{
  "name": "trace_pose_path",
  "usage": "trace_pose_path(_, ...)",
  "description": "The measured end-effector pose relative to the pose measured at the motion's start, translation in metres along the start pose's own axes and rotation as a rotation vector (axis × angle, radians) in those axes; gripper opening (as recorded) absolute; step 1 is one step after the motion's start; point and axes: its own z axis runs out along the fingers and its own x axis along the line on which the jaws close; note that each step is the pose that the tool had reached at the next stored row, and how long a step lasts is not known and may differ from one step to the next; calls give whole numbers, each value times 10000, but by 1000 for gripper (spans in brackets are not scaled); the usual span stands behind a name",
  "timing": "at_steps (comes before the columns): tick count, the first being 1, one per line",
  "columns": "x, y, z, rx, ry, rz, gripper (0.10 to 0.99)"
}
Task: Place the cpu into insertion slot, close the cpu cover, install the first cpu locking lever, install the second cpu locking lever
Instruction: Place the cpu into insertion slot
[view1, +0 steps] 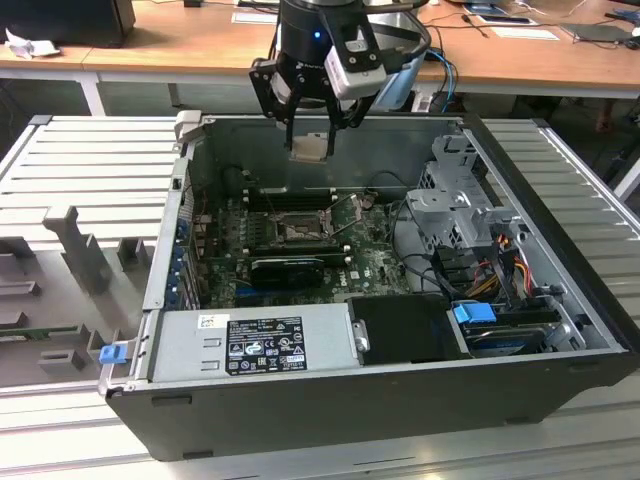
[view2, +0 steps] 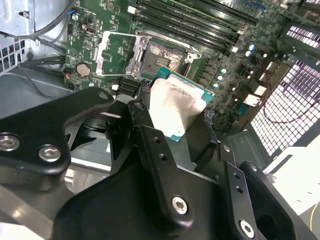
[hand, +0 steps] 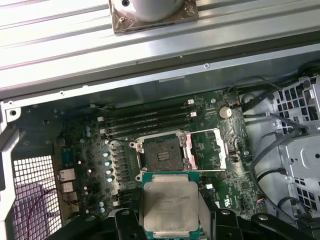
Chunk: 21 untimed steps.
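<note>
One gripper (view1: 310, 138), jaws clamped on opposite edges of the cpu (view1: 308, 149), hangs over the far part of the open computer case (view1: 400, 405). The cpu is in the air, well apart from the motherboard (view1: 375, 262) and not yet seated; in the first wrist view its metal face (hand: 170, 206) is turned to the camera. Below it the insertion slot (hand: 161, 155) lies bare with its pin field exposed. The cpu cover (hand: 210, 149) is swung open beside the slot, on the side toward the drive cage (hand: 300, 115). The memory slots (hand: 145, 122) run along the slot's far side.

Probable hazards:
- A descent slightly off-square or off-centre would set a chip corner on the slot frame and could bend pins.
- A chip tilted in the jaws would land edge-first.
- A wide approach could foul the raised cover.
</note>
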Motion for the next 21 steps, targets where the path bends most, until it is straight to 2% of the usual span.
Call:
trace_pose_path(9,-1,-1,8,2,-7,82,525)
trace_pose_path(16,-1,-1,16,-4,-47,528,525)
trace_pose_path(21,-1,-2,20,-14,-94,1067,525)
